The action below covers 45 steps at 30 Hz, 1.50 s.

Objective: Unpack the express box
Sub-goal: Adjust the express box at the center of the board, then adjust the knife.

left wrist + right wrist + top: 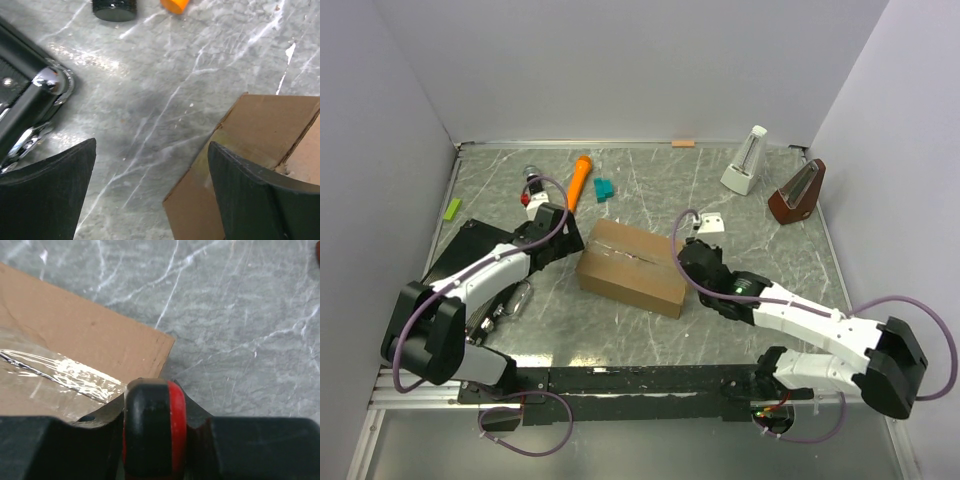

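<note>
The express box [632,268] is a brown cardboard carton lying closed mid-table, with clear tape [65,371] along its top seam. My left gripper [565,238] is open at the box's left end. In the left wrist view [152,145] its right finger [245,195] is over the box corner [250,135] and its left finger [50,190] is over bare table. My right gripper [688,262] is at the box's right end, shut on a black-and-red tool [155,425] held just over the end of the taped seam. The tool's tip is hidden.
A flat black case [460,250] lies left of the box, with chrome parts [47,82] close to my left finger. At the back are an orange marker [580,178], teal blocks [604,189], a green block [452,208], a white metronome [748,160] and a brown metronome [800,192].
</note>
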Each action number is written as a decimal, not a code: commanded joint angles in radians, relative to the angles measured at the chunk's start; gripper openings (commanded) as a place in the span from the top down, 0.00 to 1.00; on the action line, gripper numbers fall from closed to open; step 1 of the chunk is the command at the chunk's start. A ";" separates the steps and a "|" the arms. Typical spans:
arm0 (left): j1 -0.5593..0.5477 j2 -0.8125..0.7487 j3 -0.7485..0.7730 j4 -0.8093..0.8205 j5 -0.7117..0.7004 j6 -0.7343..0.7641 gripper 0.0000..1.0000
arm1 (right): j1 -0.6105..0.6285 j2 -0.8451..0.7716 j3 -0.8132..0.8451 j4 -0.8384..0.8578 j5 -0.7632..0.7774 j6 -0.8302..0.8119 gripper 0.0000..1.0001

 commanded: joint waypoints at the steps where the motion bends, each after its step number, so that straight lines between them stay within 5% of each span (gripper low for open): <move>1: 0.000 -0.069 0.054 -0.011 -0.067 0.007 0.01 | -0.002 -0.076 0.034 0.018 0.031 -0.050 1.00; 5: -0.002 -0.117 0.085 -0.063 -0.079 0.008 0.04 | -0.012 -0.112 0.035 -0.038 0.054 -0.026 1.00; 8: -0.002 -0.293 0.018 0.055 0.045 0.034 0.05 | -0.017 -0.261 -0.018 0.036 -0.034 -0.070 1.00; 11: 0.000 -0.475 -0.120 0.292 0.367 0.051 0.03 | -0.070 -0.397 -0.048 0.125 -0.311 -0.139 1.00; 14: -0.002 -0.553 -0.253 0.617 0.713 -0.030 0.01 | -0.185 -0.402 0.033 0.040 -0.581 -0.118 1.00; 20: -0.054 -0.439 -0.317 1.028 1.024 -0.183 0.03 | -0.296 -0.425 0.023 0.142 -1.054 -0.021 1.00; 28: -0.267 -0.261 -0.186 0.989 1.059 -0.056 0.03 | -0.296 -0.410 -0.065 0.395 -1.227 0.146 1.00; 40: -0.324 -0.160 -0.186 1.082 1.105 -0.058 0.01 | -0.295 -0.366 -0.127 0.598 -1.221 0.267 1.00; 45: -0.351 -0.123 -0.185 1.125 1.113 -0.074 0.20 | -0.292 -0.352 -0.147 0.656 -1.202 0.297 1.00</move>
